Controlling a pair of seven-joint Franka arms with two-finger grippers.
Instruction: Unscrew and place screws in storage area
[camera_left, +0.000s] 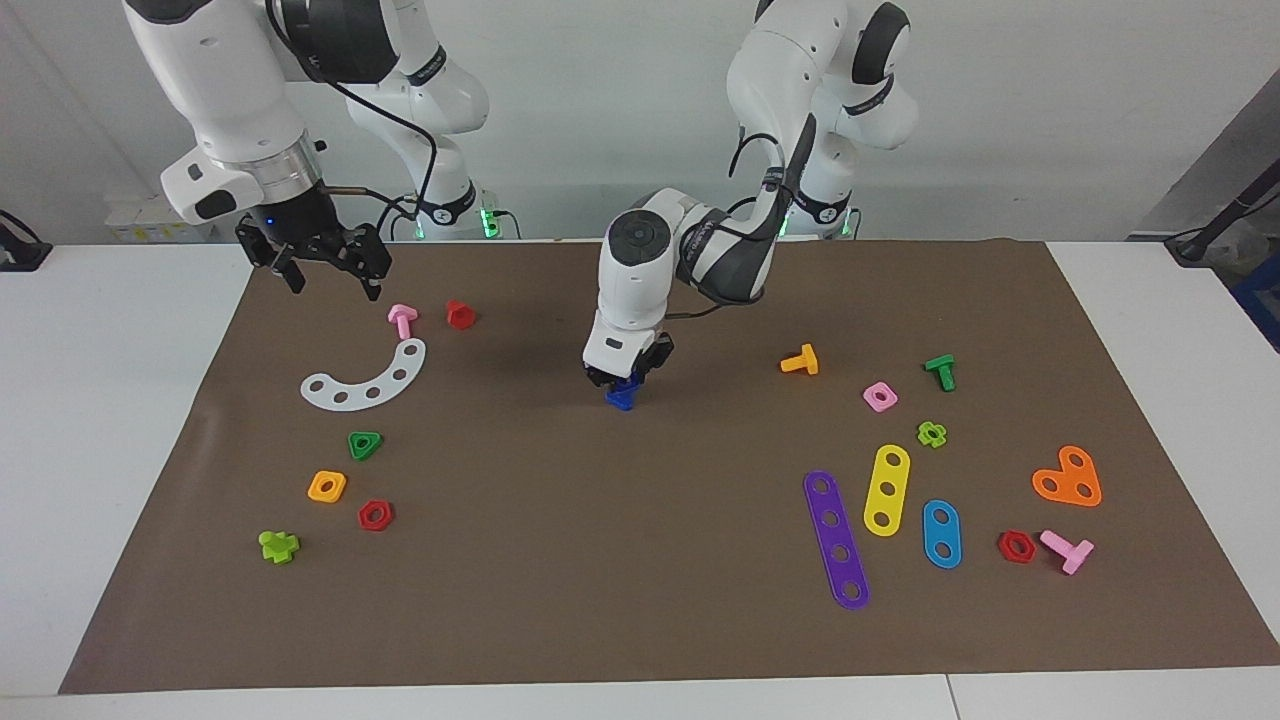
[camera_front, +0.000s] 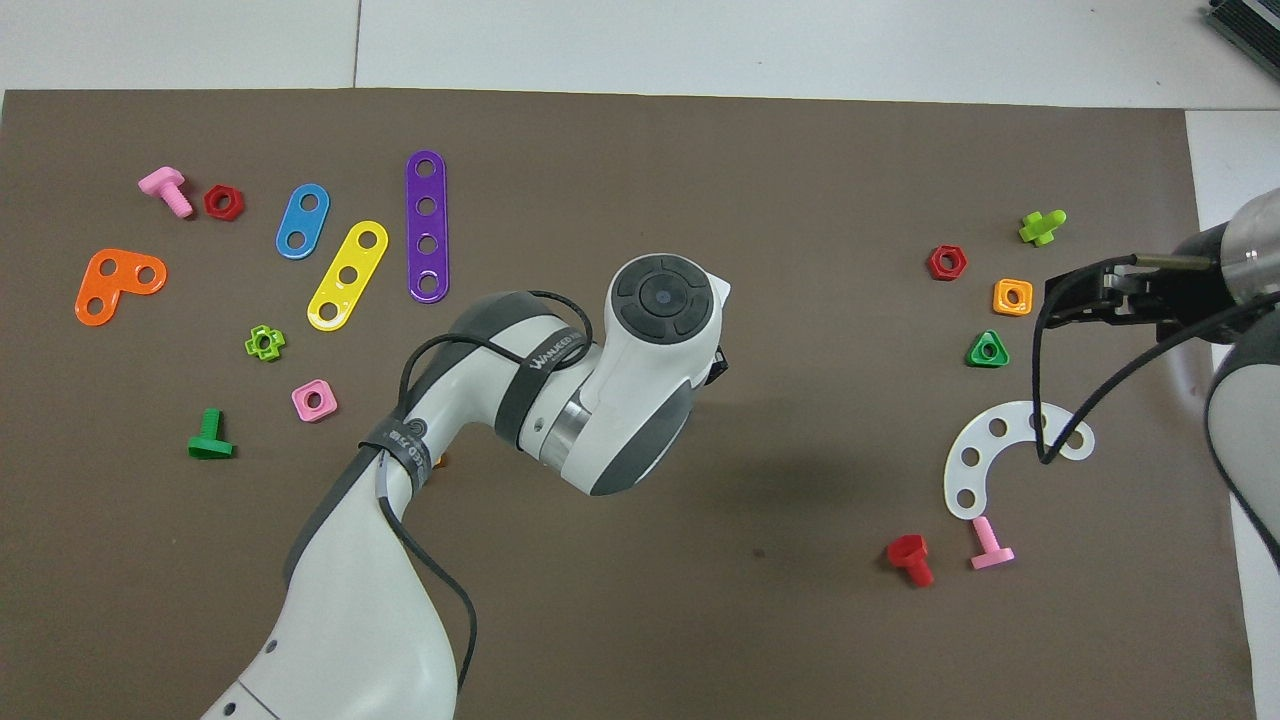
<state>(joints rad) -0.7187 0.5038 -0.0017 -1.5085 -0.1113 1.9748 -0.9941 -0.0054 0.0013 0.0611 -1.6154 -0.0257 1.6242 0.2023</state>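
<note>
My left gripper (camera_left: 626, 383) points down over the middle of the brown mat (camera_left: 560, 560). It is shut on a small dark-blue screw (camera_left: 621, 398), whose lower end is a little above the mat's surface. In the overhead view the left arm's wrist (camera_front: 660, 300) covers both the gripper and the screw. My right gripper (camera_left: 333, 275) is open and empty, up in the air over the mat's edge at the right arm's end. It also shows in the overhead view (camera_front: 1095, 297).
Toward the right arm's end lie a white curved strip (camera_left: 365, 381), a red bolt (camera_left: 460, 314) and several coloured nuts. Toward the left arm's end lie purple (camera_left: 837, 539), yellow (camera_left: 887, 489) and blue (camera_left: 941, 533) strips, an orange plate (camera_left: 1068, 478), and orange (camera_left: 801, 361), green and pink bolts.
</note>
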